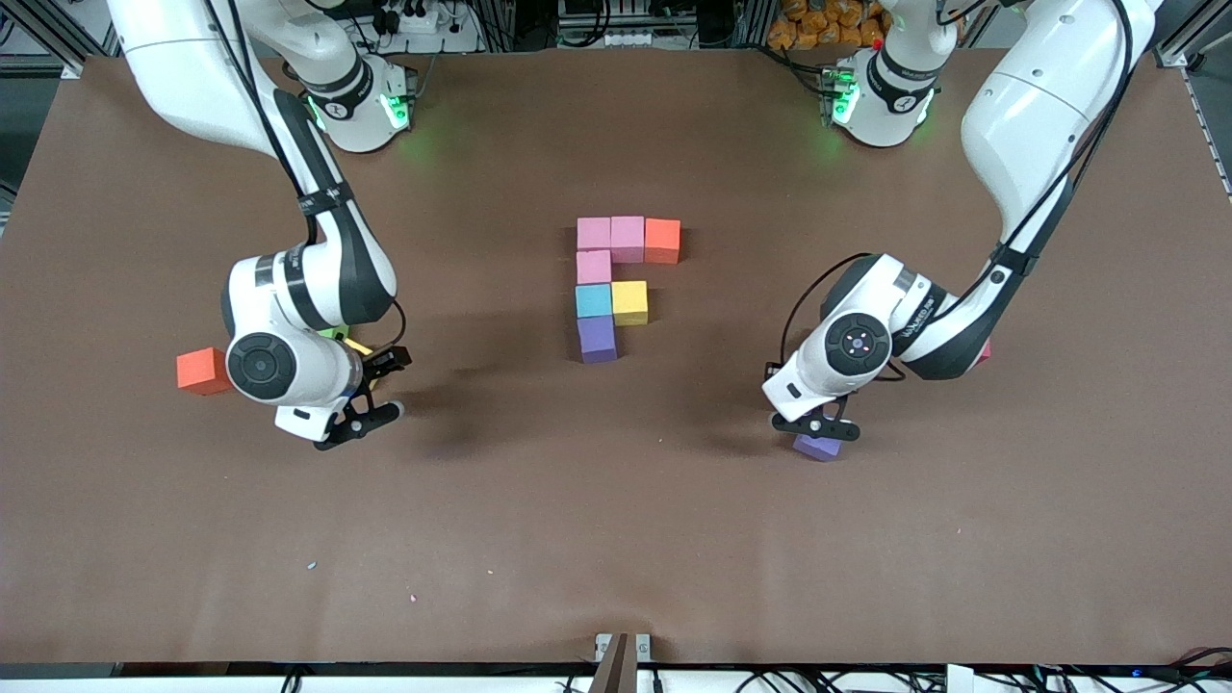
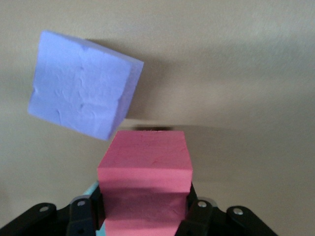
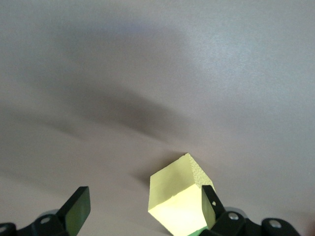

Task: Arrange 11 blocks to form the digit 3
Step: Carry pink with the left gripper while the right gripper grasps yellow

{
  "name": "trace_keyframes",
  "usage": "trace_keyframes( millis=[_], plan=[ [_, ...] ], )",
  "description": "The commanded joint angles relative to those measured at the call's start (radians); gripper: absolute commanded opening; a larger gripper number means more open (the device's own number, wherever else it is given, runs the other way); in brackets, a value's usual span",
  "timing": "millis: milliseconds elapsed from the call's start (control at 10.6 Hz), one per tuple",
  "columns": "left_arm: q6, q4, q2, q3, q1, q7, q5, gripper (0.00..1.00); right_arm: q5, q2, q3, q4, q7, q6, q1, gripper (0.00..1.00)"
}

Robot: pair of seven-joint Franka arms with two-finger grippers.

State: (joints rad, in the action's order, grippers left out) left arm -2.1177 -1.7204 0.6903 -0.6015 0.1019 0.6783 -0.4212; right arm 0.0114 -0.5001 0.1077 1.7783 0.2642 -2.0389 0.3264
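Observation:
Several blocks form a partial figure mid-table: two pink [image 1: 610,234] and an orange one [image 1: 662,241] in a row, then a pink [image 1: 594,267], a light blue [image 1: 593,300] with a yellow [image 1: 630,301] beside it, and a purple [image 1: 598,339]. My left gripper [image 1: 818,422] [image 2: 145,201] is shut on a pink-red block [image 2: 145,157], which the hand hides in the front view. A loose purple block [image 1: 818,447] [image 2: 83,83] lies right beside it. My right gripper [image 1: 380,388] [image 3: 143,209] is open, with a yellow block [image 3: 179,201] on the table below it.
An orange-red block [image 1: 203,371] lies toward the right arm's end of the table. A green cube [image 1: 333,333] peeks out by the right hand. A light blue sliver [image 2: 91,191] shows under the left gripper. A red corner [image 1: 983,354] shows past the left forearm.

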Motion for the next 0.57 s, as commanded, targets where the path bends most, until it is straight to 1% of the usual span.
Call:
trace_keyframes(
  millis=[0,94,283,377,471],
  plan=[
    [0.027,-0.013,-0.047,-0.021,0.01,0.263,0.067,0.0,-0.111,0.106,-0.017,0.168,0.024,-0.114,-0.001,1.0],
    [0.041,-0.012,-0.052,-0.023,0.01,0.397,0.108,0.0,-0.145,0.116,-0.017,0.194,0.055,-0.145,0.0,1.0],
    [0.042,-0.011,-0.054,-0.032,0.015,0.614,0.177,0.0,-0.149,0.12,-0.017,0.243,0.121,-0.225,-0.009,1.0],
    [0.042,-0.015,-0.054,-0.032,0.013,0.726,0.22,0.0,-0.149,0.121,-0.017,0.287,0.137,-0.286,-0.01,1.0],
    [0.041,-0.016,-0.054,-0.032,0.015,0.876,0.237,0.0,-0.149,0.124,-0.017,0.323,0.154,-0.338,-0.013,1.0]
  ],
)
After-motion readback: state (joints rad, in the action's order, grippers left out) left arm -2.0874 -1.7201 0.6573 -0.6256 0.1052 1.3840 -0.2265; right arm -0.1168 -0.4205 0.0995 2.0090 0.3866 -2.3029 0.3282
